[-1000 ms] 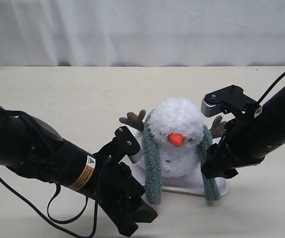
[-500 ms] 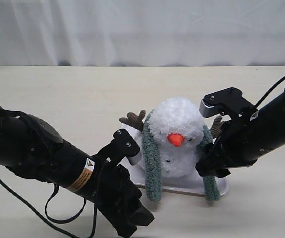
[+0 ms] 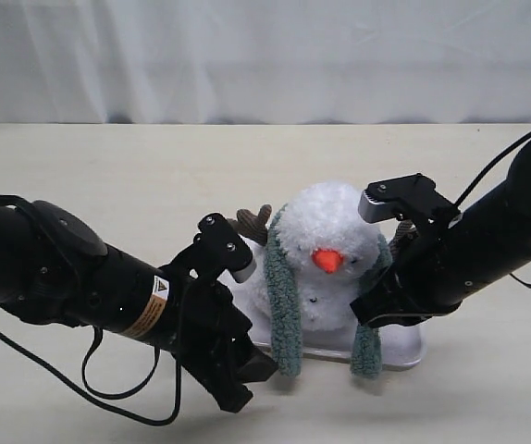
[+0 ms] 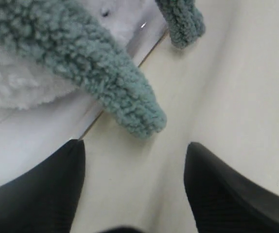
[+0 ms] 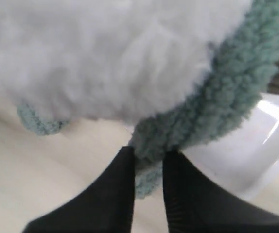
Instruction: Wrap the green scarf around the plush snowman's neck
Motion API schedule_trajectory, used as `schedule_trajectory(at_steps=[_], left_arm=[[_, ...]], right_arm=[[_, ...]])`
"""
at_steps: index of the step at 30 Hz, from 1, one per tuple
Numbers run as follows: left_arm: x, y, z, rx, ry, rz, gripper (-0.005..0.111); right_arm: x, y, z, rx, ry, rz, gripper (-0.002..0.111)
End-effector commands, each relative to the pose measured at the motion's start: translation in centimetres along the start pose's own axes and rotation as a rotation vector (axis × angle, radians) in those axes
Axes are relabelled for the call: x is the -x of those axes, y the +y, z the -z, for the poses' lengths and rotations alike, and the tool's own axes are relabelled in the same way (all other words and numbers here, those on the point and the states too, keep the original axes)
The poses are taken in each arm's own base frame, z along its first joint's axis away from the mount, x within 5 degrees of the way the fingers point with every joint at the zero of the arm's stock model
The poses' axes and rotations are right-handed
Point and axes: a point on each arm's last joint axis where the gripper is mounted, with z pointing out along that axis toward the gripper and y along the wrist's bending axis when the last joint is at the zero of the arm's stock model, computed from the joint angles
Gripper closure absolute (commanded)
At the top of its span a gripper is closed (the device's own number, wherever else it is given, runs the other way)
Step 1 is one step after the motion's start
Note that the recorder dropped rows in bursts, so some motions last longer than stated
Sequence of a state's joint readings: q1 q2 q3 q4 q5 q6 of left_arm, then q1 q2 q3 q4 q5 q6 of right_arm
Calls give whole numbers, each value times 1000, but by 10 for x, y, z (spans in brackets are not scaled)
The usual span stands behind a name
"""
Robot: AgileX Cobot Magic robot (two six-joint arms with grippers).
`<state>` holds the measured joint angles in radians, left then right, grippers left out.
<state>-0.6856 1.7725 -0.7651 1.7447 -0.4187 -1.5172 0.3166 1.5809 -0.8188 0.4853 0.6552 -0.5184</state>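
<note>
Since a second ago the right tool has slid inward and pinched shut on the green scarf end at the plush snowman's 5 o'clock, dragging it toward the middle. The left tool gapes wide and empty near the 7 o'clock end. The fleece may slip from that thin pinch, or a pull may tip the snowman off its tray. Open worktop lies at 12 o'clock; the arms crowd 8 and 4.
</note>
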Motion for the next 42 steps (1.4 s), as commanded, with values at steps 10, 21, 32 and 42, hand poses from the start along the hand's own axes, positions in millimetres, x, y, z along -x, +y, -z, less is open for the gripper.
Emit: schedule_trajectory(at_steps=[10, 21, 32, 42], left_arm=[[3, 5, 3, 54, -11, -2, 50], [4, 8, 3, 90, -19, 14, 50], [5, 14, 8, 170, -18, 2, 50], [-3, 26, 12, 324, 0, 39, 50]], right_arm=[[4, 19, 3, 202, -47, 73, 104], [3, 17, 3, 189, -35, 112, 94], [1, 14, 9, 137, 32, 98, 47], [8, 12, 53, -34, -25, 106, 47]])
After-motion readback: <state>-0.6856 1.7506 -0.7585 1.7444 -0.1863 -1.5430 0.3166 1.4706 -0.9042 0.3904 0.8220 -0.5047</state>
